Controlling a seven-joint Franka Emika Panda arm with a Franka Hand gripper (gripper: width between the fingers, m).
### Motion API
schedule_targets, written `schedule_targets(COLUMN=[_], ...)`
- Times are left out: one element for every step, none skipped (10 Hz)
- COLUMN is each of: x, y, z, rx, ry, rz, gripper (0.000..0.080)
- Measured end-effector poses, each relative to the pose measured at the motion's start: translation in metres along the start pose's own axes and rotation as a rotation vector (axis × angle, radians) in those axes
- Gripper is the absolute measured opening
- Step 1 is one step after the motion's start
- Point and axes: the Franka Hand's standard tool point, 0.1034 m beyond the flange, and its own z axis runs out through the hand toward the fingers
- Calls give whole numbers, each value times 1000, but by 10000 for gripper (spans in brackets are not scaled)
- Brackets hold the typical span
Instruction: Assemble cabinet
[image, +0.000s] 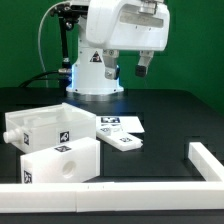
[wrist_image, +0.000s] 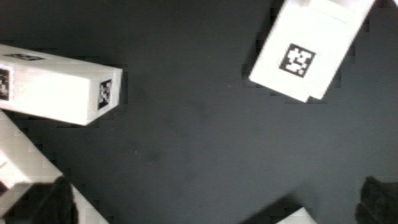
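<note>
1. Wide open and empty, the claw (image: 127, 68) hung in the air just in front of the robot base (image: 92, 68), well above the black table (image: 170, 115) and touching nothing.
2. Under it the wrist view showed mostly bare table. A flat panel (wrist_image: 302, 55) with one tag lay off to one side and a tagged white block (wrist_image: 63, 85) to the other, and neither lay between the fingertips.
3. The cabinet lay in loose parts, none joined. In the exterior view an open-topped box (image: 45, 125) sat at the left, with a second box (image: 62, 160) just in front of it. The flat panel (image: 123, 141) lay near the middle, beside or partly over the marker board (image: 116, 124).
4. A long low rail (image: 110, 192) ran along the near edge and up the exterior view's right, apart from the parts.
5. The step looked like the approach to a first pick, so assembly had barely begun.
6. The next move probably called for centring over one part, turning the wrist so the jaws straddled a span narrower than their gap, and descending before closing.
</note>
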Motion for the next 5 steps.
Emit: schedule_targets(x=[-1, -3, -18, -42, -59], y=[0, 3, 13, 32, 47], z=[0, 1, 3, 4, 5], rx=[1, 1, 18, 37, 64], ry=[-1, -2, 2, 2, -16], rz=[2, 2, 9, 36, 21], gripper=[796, 796, 796, 796, 796])
